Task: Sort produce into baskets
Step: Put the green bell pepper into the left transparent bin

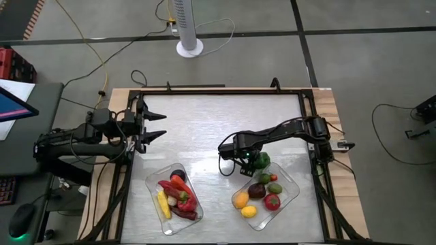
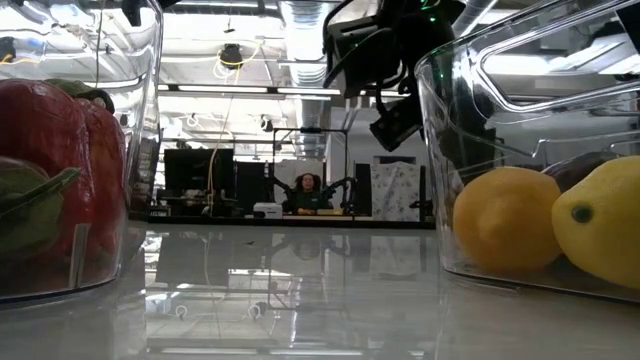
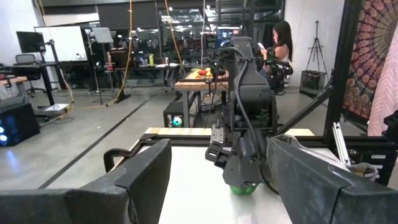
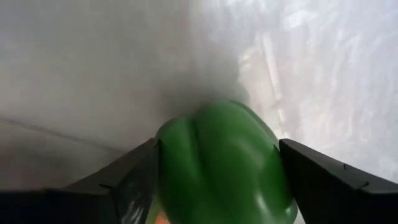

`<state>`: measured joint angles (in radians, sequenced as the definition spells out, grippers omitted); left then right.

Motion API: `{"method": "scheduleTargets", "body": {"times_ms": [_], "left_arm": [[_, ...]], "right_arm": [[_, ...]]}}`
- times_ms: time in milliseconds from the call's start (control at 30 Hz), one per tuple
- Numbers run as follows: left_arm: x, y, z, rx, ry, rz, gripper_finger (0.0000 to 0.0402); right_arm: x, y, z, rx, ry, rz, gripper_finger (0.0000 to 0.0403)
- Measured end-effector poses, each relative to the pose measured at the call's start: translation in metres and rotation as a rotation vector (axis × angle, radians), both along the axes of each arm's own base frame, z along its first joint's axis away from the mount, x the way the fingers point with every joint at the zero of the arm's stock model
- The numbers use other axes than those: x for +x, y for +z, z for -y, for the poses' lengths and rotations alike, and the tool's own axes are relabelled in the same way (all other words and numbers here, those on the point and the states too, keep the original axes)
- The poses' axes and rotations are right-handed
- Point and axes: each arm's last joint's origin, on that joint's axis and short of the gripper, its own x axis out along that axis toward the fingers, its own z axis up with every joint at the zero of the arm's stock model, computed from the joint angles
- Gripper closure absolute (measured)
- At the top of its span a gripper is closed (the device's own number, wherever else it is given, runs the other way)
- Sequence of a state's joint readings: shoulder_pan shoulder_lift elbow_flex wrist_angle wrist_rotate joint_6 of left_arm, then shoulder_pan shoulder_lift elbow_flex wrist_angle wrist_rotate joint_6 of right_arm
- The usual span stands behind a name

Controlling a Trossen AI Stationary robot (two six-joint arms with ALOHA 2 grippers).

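Observation:
My right gripper [image 1: 245, 164] is shut on a green pepper [image 1: 259, 161], above the far left corner of the right clear tray [image 1: 291, 178]. That tray holds orange, yellow, dark purple, red and green pieces. The left clear tray [image 1: 153, 182] holds red chillies, yellow corn and a carrot. My left gripper [image 1: 158, 126] is open and empty at the table's left side, far from both trays. In the left wrist view the pepper [image 3: 242, 188] shows under my right gripper [image 3: 239, 168]. My right gripper pinches the green pepper [image 4: 221, 165] between its two fingers, one finger [image 4: 127, 177] on each of two opposite sides of its rounded body. The fingers point down at it from above. The pepper sits below the gripper; whether it touches the tray cannot be told.
Bare table lies between the two trays and toward the far edge. A black frame [image 1: 225, 90] borders the table. In the low view, the tray walls [image 2: 440, 150] stand close on both sides. A person [image 3: 277, 40] stands in the room beyond the table.

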<state>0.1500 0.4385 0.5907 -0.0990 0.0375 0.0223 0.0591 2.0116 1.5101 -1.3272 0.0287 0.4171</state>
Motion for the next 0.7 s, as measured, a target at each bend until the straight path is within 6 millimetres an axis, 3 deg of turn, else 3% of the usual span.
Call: {"method": "scheduleTargets", "body": {"times_ms": [267, 600, 700], "left_arm": [[0.0, 0.0, 0.0, 0.0, 0.0, 0.0, 0.015], [0.0, 0.0, 0.0, 0.0, 0.0, 0.0, 0.015], [0.0, 0.0, 0.0, 0.0, 0.0, -0.001, 0.015]], "right_arm": [[0.002, 0.007, 0.002, -0.058, 0.024, 0.008, 0.0078], [0.015, 0.063, -0.013, -0.124, 0.046, 0.108, 0.0096], [0.016, 0.07, -0.019, -0.148, 0.058, 0.135, 0.0101]]}}
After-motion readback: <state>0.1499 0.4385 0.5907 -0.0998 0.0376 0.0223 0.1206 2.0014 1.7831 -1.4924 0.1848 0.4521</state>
